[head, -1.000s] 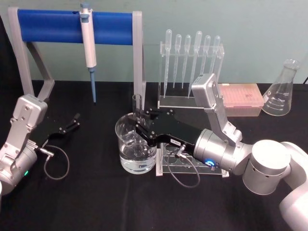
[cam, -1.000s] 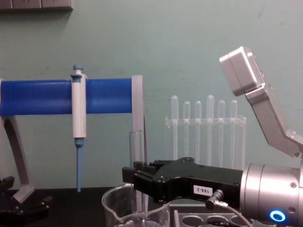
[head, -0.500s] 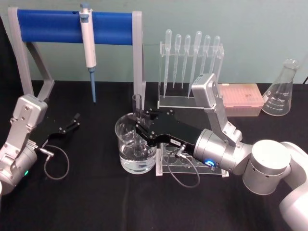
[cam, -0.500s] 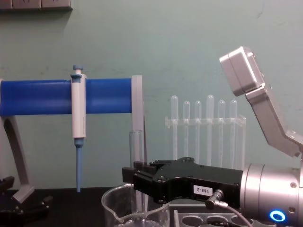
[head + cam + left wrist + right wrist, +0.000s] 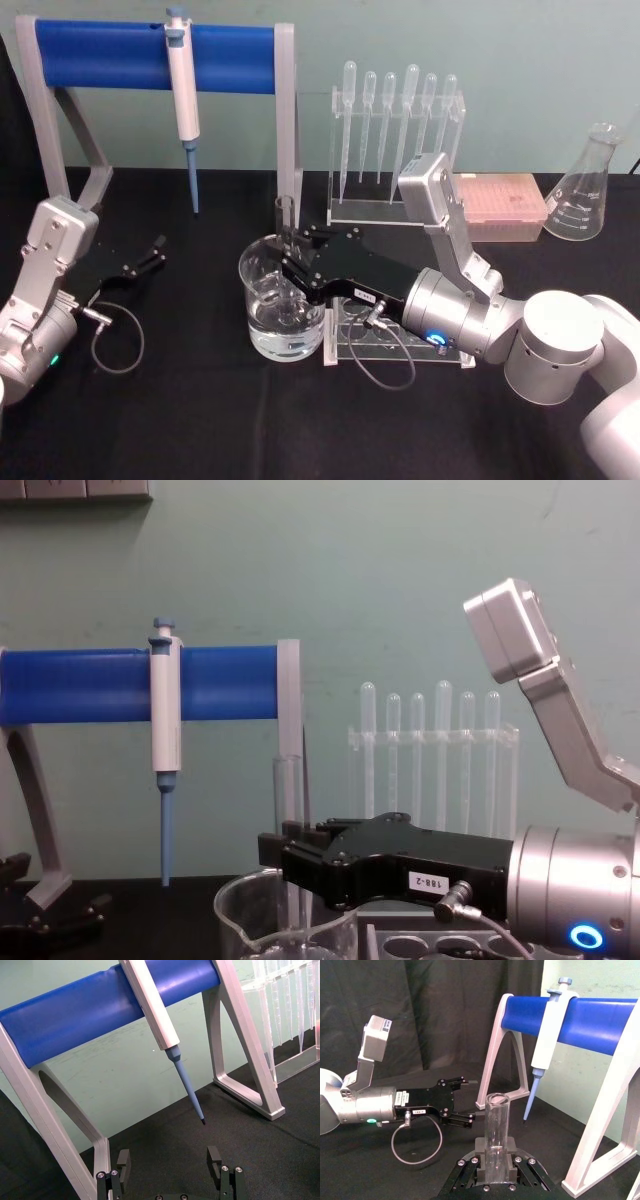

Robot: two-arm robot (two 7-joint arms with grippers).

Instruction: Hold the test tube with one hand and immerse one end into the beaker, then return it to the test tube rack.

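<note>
Step in hand: the dip. The right gripper (image 5: 291,248) reaches over the beaker (image 5: 252,268) from the beaker's right, jaws pinched on the test tube (image 5: 285,212) about mid-length. The test tube stands upright inside the beaker, toward its far side, with the open top well above the rim. In the chest view the test tube (image 5: 287,800) runs down behind the beaker's glass wall. Clear liquid (image 5: 285,325) fills the bottom of the beaker. The round end is under the surface, as it shows through the beaker's glass. In the right wrist view the test tube (image 5: 496,1130) sits square between the two jaws.

The left gripper (image 5: 154,254) is parked well left of the beaker, low over the table (image 5: 200,420), jaws spread with nothing between them.

The test tube rack (image 5: 345,340) lies just right of the beaker, under the right gripper's body.

Judgement: immersion is at or near its low point, and the return has not begun. The next move calls for a straight vertical lift until the round end clears the beaker's rim. Then comes a short carry to the right of the beaker, keeping the tube plumb. It should be lowered into a free rack hole before the jaws part. Moving sideways too early risks striking the rim.
</note>
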